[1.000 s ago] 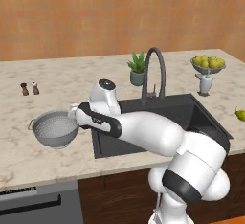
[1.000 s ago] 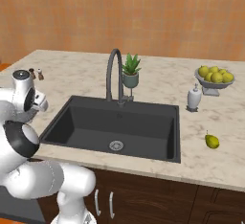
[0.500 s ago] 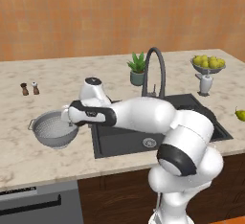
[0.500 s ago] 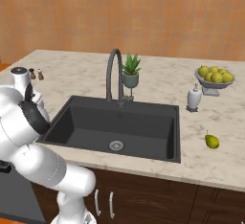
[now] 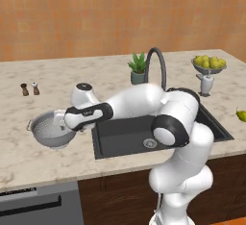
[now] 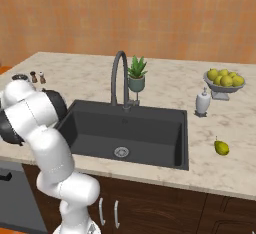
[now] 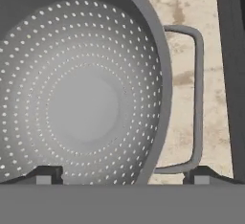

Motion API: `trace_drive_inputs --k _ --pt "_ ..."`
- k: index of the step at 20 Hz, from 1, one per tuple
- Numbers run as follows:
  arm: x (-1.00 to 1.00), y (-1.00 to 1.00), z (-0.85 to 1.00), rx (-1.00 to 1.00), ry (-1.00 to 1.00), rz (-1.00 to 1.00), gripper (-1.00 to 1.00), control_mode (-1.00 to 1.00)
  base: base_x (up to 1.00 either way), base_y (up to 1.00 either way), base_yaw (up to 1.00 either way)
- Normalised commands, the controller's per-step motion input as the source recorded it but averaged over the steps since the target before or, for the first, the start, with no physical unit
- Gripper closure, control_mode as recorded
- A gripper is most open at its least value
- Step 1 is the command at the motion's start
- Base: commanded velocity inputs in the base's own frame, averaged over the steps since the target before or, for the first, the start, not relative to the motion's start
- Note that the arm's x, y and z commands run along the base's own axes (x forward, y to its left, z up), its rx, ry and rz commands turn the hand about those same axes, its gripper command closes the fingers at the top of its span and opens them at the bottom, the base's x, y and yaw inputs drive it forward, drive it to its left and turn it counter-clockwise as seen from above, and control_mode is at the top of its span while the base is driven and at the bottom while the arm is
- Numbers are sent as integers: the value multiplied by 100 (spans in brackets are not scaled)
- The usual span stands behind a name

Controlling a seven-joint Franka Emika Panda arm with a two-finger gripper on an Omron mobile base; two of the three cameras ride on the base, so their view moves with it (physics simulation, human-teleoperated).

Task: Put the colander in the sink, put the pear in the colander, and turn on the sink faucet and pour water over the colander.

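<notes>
Your gripper point(image 7: 122, 176) hangs over the colander point(image 5: 49, 129), which sits on the marble counter point(image 5: 29, 154) just left of the black sink point(image 5: 125, 135). Its fingertips point(image 7: 45, 174) stand wide apart, straddling the rim beside a loop handle, gripping nothing. The pear point(image 6: 221, 147) lies right of the sink.

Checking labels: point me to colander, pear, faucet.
colander point(image 5: 48, 129): left base view, inner wall of the bowl.
pear point(image 6: 221, 148): right base view, middle of the fruit.
sink faucet point(image 6: 118, 73): right base view, upright neck.
</notes>
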Motion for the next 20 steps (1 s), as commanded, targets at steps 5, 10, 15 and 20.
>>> trace_drive_inputs --k 5,10,15,20 --pt "28 15 -20 -3 3 0 100 -100 0 0 0" --pt "-10 0 0 0 0 0 100 -100 0 0 0" --pt "-41 -12 0 0 -8 0 100 -100 0 0 0" --pt "-99 -68 3 0 -22 -12 100 -100 0 0 0"
